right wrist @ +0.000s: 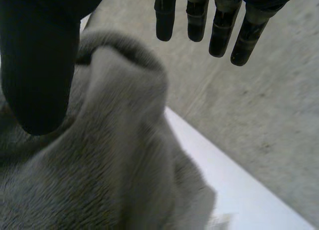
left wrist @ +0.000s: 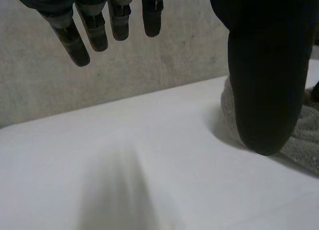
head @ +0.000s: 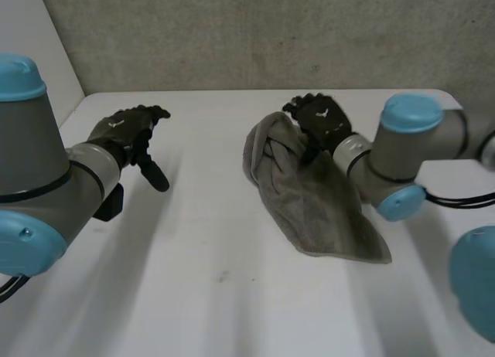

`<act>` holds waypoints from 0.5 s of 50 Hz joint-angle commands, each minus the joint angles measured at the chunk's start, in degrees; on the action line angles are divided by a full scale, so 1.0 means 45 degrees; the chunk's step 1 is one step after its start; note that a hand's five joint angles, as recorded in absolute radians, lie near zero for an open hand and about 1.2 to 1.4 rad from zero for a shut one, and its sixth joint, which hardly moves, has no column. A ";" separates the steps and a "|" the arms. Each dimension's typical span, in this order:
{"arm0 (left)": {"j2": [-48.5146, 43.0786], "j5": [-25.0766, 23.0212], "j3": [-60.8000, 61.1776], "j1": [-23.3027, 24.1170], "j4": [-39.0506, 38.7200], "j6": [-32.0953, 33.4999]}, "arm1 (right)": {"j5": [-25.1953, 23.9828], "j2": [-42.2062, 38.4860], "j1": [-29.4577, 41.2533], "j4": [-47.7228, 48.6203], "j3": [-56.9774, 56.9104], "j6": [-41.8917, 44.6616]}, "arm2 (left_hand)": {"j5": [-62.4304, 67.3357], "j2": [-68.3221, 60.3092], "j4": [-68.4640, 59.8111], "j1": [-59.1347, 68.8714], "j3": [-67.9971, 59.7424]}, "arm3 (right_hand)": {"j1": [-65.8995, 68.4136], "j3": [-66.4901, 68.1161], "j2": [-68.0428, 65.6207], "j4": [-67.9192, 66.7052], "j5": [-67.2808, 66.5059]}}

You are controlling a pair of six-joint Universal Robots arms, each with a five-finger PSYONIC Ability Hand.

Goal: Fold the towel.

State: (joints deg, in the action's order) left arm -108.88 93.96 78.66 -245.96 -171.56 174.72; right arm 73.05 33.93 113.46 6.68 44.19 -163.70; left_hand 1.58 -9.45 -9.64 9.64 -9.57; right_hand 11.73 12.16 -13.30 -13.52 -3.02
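Observation:
A grey towel [head: 309, 191] lies crumpled on the white table [head: 209, 241], right of the middle, bunched at its far end and tapering toward a corner nearer me. My right hand [head: 321, 119] hovers over the towel's far bunched end, open, fingers [right wrist: 219, 28] straight and thumb apart, with the towel [right wrist: 114, 155] under the palm and nothing pinched. My left hand [head: 128, 133] is at the table's left, well apart from the towel, open with fingers [left wrist: 99, 26] straight and thumb spread. The towel's edge [left wrist: 306, 135] shows beyond the left thumb.
A grey wall [head: 271, 32] rises behind the table's far edge. A white panel [head: 31, 48] stands at the far left. Bare table surface lies between the left hand and the towel and in front of it.

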 commanded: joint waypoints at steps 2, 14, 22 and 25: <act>-0.0004 -0.0001 0.0782 -0.0010 -0.0468 0.0021 | 0.1225 -0.2423 0.0412 -0.1094 -0.2455 0.0146 | -0.0304 -0.0169 -0.0127 0.0129 -0.0144 | 0.7967 0.7870 -0.7617 -0.7568 -0.7680; -0.0024 -0.0021 0.0802 0.0048 -0.0741 0.0061 | 0.1404 0.2479 0.0412 -0.1016 0.0395 0.0166 | -0.0304 -0.0169 -0.0128 0.0129 -0.0144 | 1.5171 1.5075 -1.4822 -1.4773 -1.4884; -0.0666 -0.0040 0.0626 0.0653 -0.1326 -0.0367 | 0.1423 0.6444 0.0549 -0.1055 0.4048 0.0713 | -0.0342 -0.0132 -0.0090 0.0091 -0.0106 | 1.5171 1.5075 -1.4822 -1.4773 -1.4884; -0.1115 -0.0079 0.0393 0.0907 -0.1600 -0.1204 | 0.1443 0.7572 0.0724 -0.1075 0.5039 0.0732 | -0.0304 -0.0169 -0.0128 0.0129 -0.0144 | 1.5171 1.5075 -1.4822 -1.4773 -1.4884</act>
State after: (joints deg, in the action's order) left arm -110.67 93.80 81.76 -244.00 -176.61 173.82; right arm 79.39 58.54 115.69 2.11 58.24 -161.35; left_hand 1.58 -9.45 -9.64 9.64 -9.57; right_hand 52.93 67.58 -66.01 -68.09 -55.11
